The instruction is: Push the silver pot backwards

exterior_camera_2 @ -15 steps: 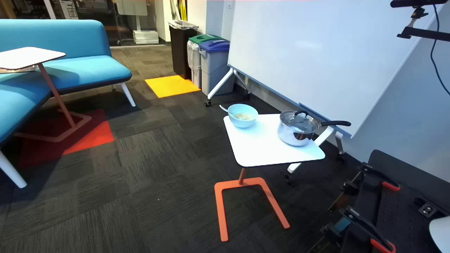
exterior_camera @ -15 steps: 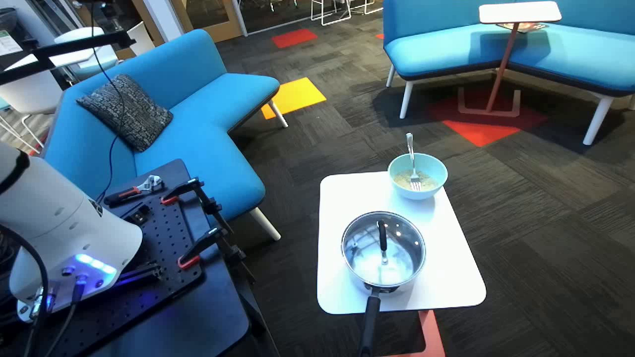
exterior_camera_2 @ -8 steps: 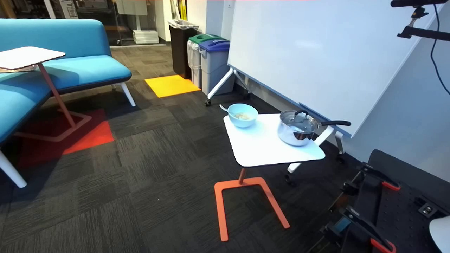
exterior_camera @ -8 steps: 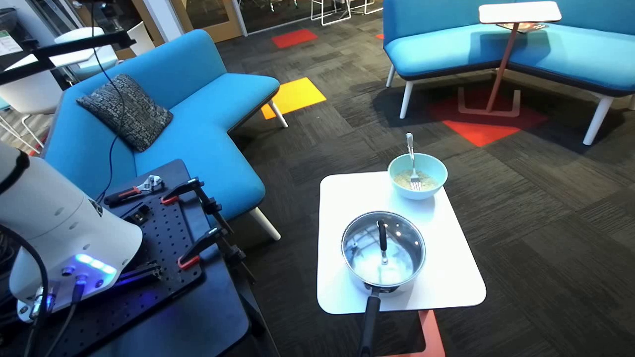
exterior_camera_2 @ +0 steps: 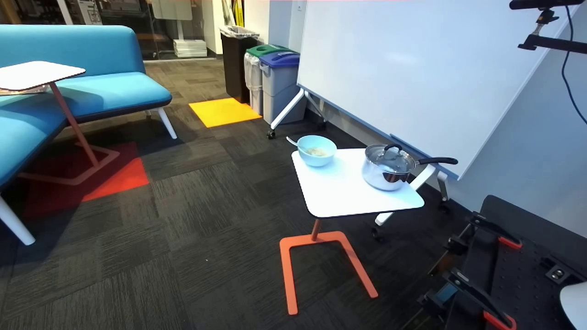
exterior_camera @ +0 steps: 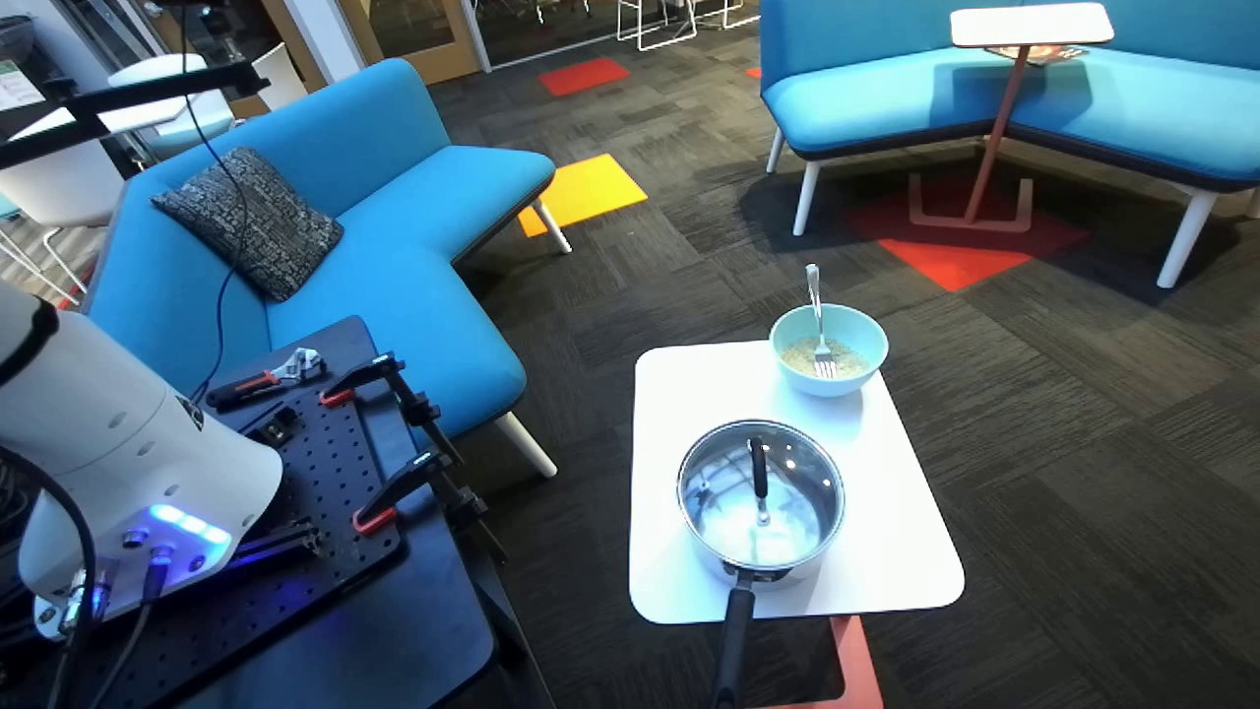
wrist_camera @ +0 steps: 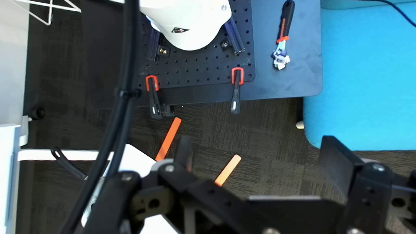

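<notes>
The silver pot [exterior_camera: 724,532] stands upright on a small white table [exterior_camera: 886,551], with a glass lid on it. Its black handle [exterior_camera: 733,640] sticks out past the table edge. The pot also shows in the other camera's exterior picture [exterior_camera_2: 383,176]. In the wrist view the pot's handle [wrist_camera: 66,164] shows at lower left, and most of the pot is hidden behind the gripper and cables. My gripper [wrist_camera: 258,151] is wide open and empty, high above the floor and off to the side of the table. The gripper is out of view in both exterior views.
A pale blue bowl [exterior_camera: 827,386] with a fork stands on the same table, behind the pot. The black robot bench [exterior_camera: 423,611] with clamps [exterior_camera: 394,492] is beside it. A blue couch [exterior_camera: 394,295] and a whiteboard [exterior_camera_2: 412,68] stand near the table.
</notes>
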